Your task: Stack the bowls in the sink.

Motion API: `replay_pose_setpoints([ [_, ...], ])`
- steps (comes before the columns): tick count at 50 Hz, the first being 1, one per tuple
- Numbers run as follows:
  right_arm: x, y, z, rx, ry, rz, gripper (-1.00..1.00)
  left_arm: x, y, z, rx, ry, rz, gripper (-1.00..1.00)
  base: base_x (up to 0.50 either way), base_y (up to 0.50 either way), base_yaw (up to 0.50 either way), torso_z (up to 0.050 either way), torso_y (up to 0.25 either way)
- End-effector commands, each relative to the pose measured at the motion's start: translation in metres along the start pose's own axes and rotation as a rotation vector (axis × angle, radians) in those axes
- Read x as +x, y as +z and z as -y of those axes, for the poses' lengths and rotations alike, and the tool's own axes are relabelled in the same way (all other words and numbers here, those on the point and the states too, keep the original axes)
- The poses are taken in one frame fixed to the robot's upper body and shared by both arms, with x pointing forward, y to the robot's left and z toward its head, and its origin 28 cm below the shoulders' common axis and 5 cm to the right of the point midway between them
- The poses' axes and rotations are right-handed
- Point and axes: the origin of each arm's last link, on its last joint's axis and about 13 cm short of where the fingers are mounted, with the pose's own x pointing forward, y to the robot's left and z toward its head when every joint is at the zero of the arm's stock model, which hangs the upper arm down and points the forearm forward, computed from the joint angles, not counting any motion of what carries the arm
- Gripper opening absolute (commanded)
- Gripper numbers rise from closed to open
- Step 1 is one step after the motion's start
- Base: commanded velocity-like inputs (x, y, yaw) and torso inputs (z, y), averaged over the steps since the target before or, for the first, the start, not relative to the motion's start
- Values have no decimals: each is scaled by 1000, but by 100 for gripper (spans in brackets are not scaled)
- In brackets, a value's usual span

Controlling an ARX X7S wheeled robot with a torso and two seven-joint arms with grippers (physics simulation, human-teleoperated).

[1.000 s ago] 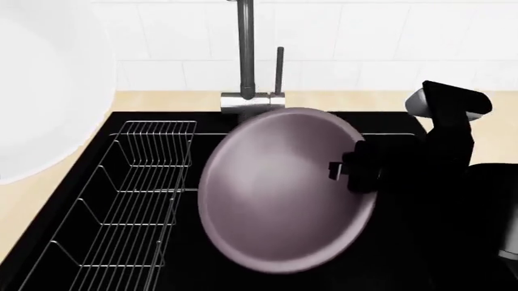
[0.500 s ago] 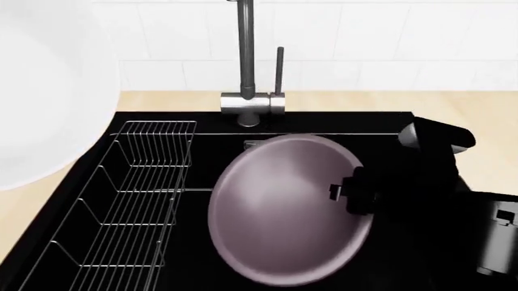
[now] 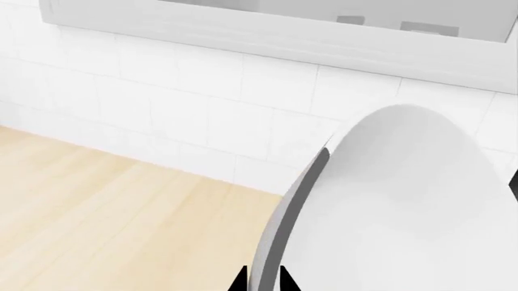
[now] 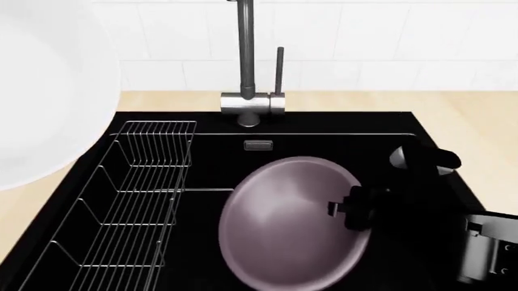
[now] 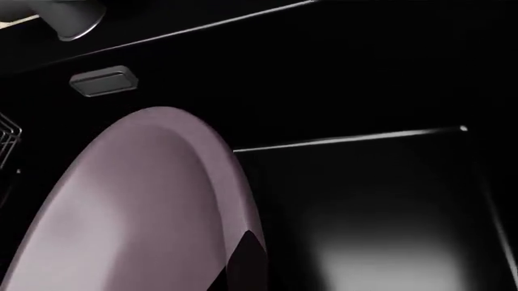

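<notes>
While the right gripper (image 4: 350, 209) pinches the purple bowl (image 4: 292, 221) by its 3 o'clock rim inside the sink (image 4: 210, 151), settle it level before releasing, so the white bowl (image 4: 45, 97) clamped in the left gripper (image 3: 261, 282) nests squarely.

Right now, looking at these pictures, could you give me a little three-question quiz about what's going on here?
1. True or false: the purplish-grey bowl is held over the black sink.
2. Which arm holds the white bowl? A) left B) right C) neither
3. Fill in: the wire rack sits at the sink's ___ side in the head view.

Key:
1. True; the right gripper grips its rim.
2. A; the left gripper has its jaws shut on that rim, beside the counter.
3. Left.
</notes>
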Motion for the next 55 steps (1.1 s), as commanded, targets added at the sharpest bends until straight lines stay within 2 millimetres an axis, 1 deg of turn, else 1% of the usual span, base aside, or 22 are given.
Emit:
replay_pose_setpoints([
  [1,14,-8,3,-7,-8,-26,-100,-2,3,-1,-11,4,25,-100,0,0,0,0,0],
  [23,29,-13,5,-34,19,-69,-100,-3,3,-2,-15,4,27,-100,0,0,0,0,1],
  [36,34,-19,4,-41,28,-95,-100,-4,2,-2,-17,6,28,-100,0,0,0,0,0],
  [55,46,-30,4,-50,27,-135,-100,-3,1,-2,-15,7,26,-100,0,0,0,0,0],
])
